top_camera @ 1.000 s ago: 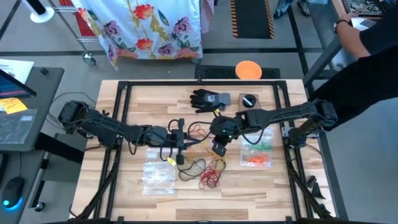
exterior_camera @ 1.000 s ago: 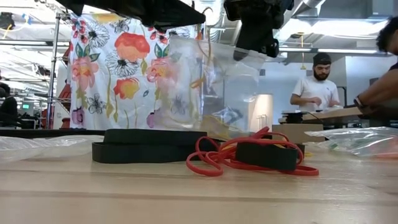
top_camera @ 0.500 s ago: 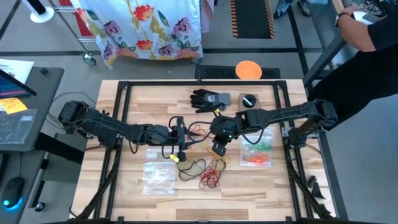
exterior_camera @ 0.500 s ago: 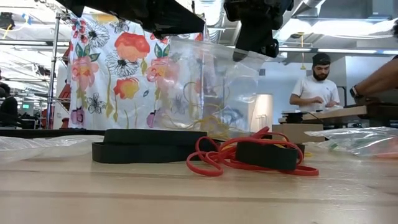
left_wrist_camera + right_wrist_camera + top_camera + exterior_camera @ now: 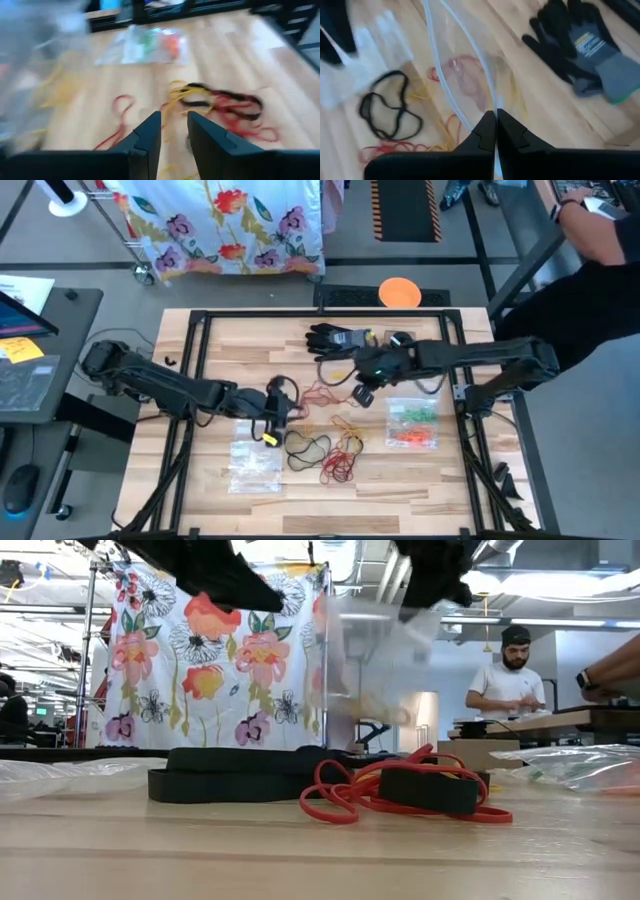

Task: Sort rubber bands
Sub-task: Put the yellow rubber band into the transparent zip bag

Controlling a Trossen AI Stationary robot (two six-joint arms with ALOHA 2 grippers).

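right fingers (image 5: 495, 122) pinch a clear bag's (image 5: 462, 75) rim; left fingers (image 5: 174, 131) stand slightly apart, empty.
right arm holds the bag up over the desk (image 5: 240, 350), near the black glove (image 5: 335, 338). left arm hangs well above the desk, by the loose rubber bands (image 5: 330, 455) at mid-desk; another filled bag (image 5: 412, 425) lies to the right. for the step ahead, keep the bag's mouth steady and open, take one colour at a time, lift clear of the tangle.

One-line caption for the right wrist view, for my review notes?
Right gripper shut on the edge of a clear plastic bag, above scattered rubber bands, with a black glove on the wooden table.
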